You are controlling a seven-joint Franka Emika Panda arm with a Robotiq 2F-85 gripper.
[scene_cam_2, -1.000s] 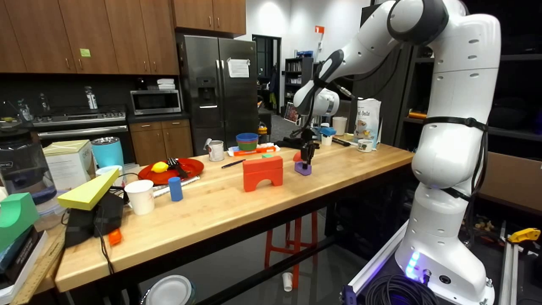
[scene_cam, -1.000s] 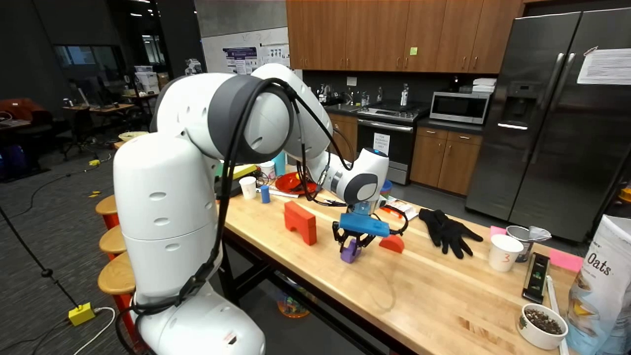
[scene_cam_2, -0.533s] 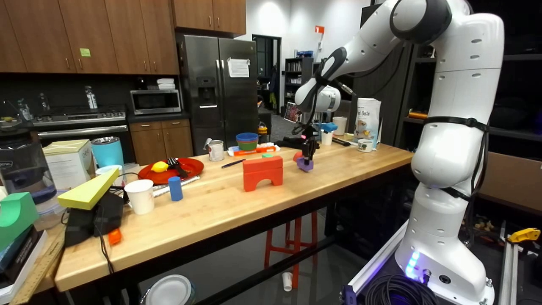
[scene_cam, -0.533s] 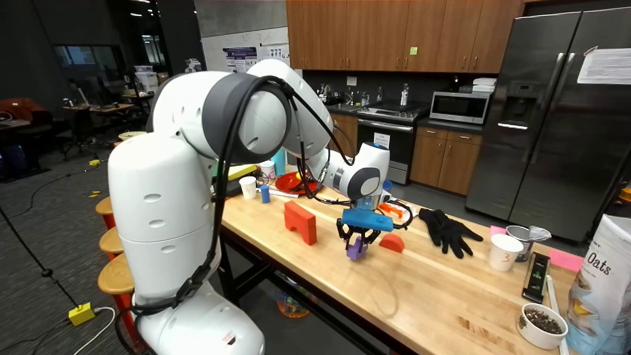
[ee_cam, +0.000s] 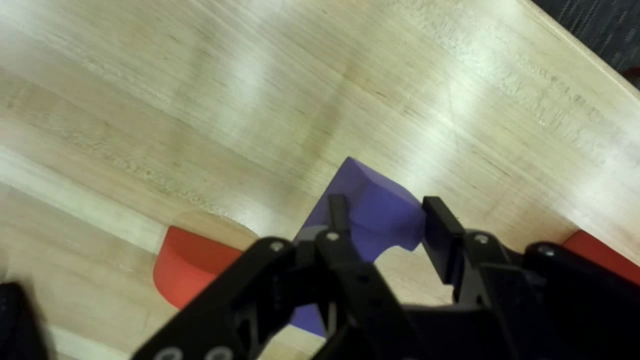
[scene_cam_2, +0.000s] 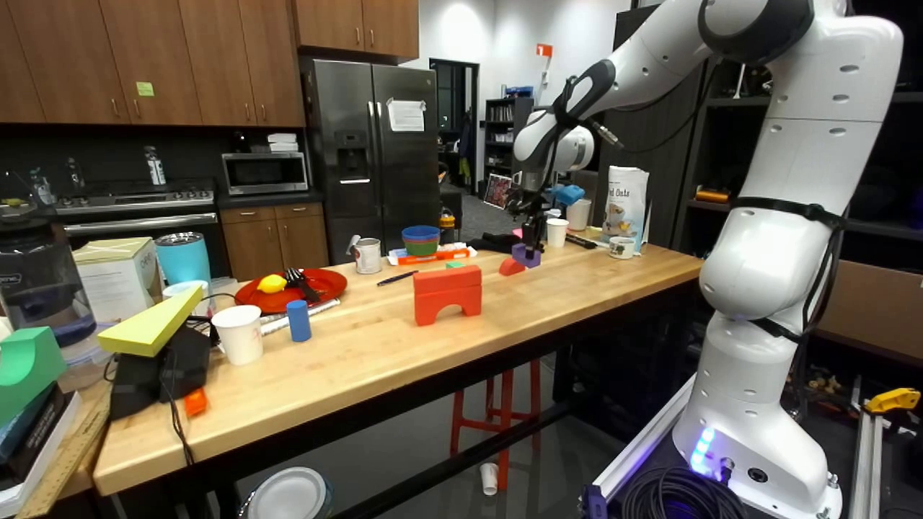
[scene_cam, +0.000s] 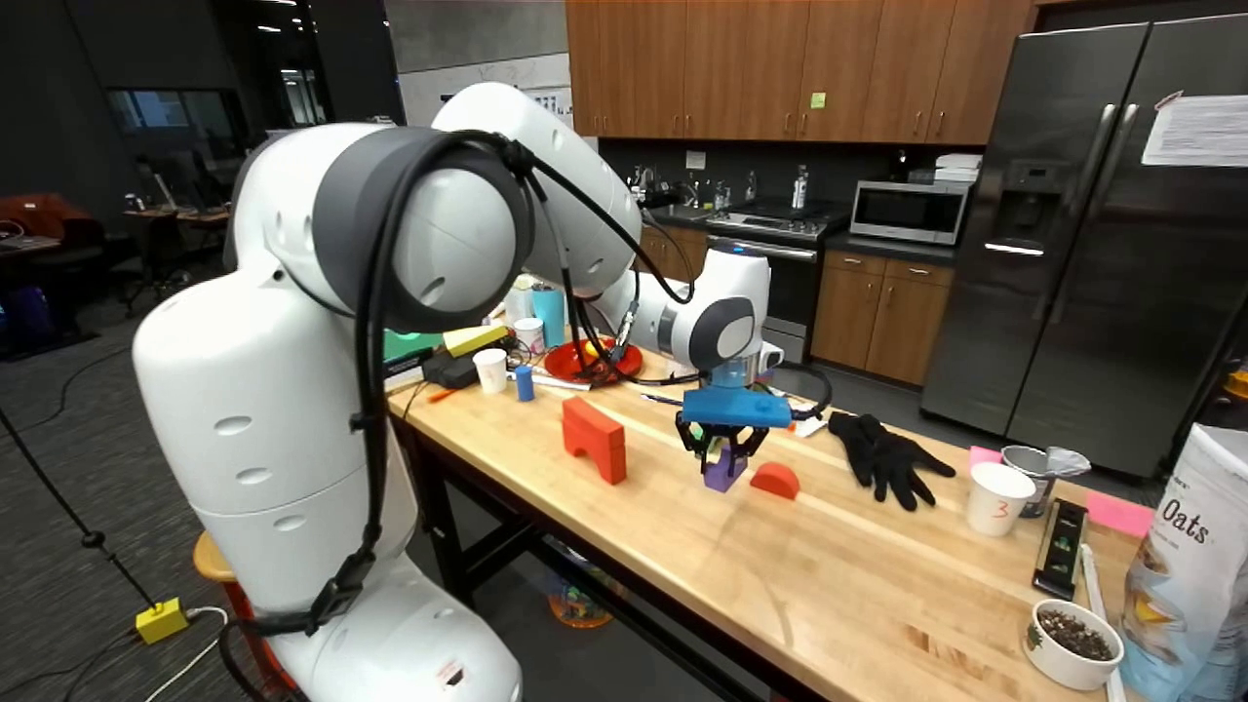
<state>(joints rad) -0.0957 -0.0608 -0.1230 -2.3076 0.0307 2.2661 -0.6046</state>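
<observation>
Pinching the purple block (scene_cam: pixel 721 476) with the gripper (ee_cam: pixel 385 215), having both jaws closed on its sides, and holding it in the air above the pale wooden worktop (scene_cam: pixel 829 575), well inside the edges. Hovering near the red half-round block (scene_cam: pixel 775 480), yet being apart from it. Seeing, between the two long edges, a red arch (scene_cam_2: pixel 425 306) standing upright and carrying a red bar (scene_cam_2: pixel 447 279). Noticing black gloves (scene_cam: pixel 887 463) lying along the long edge of the kitchen side, and, farther toward one short end, a paper cup (scene_cam: pixel 990 507) bearing the number 3, a white bowl (scene_cam: pixel 1068 673) containing dark bits, and an oats bag (scene_cam: pixel 1170 575) standing upright. Finding, toward the opposite end, a red plate (scene_cam_2: pixel 332 282) carrying a lemon (scene_cam_2: pixel 272 284) near the kitchen-side edge, a blue cylinder (scene_cam_2: pixel 298 321) and a white cup (scene_cam_2: pixel 239 335) standing near it, and a yellow block (scene_cam_2: pixel 151 324) resting tilted on a black object (scene_cam_2: pixel 155 382). Looking beyond the kitchen-side edge, and meeting a microwave (scene_cam: pixel 907 213), wooden cabinets (scene_cam: pixel 799 68) and a dark steel refrigerator (scene_cam: pixel 1102 244) bearing a sheet of paper (scene_cam: pixel 1199 132) on its door. Observing, below the worktop, a red stool (scene_cam_2: pixel 505 425) standing, and, behind the robot arm (scene_cam: pixel 312 390), dark carpet (scene_cam: pixel 117 458) spreading toward a desk (scene_cam: pixel 175 213).
</observation>
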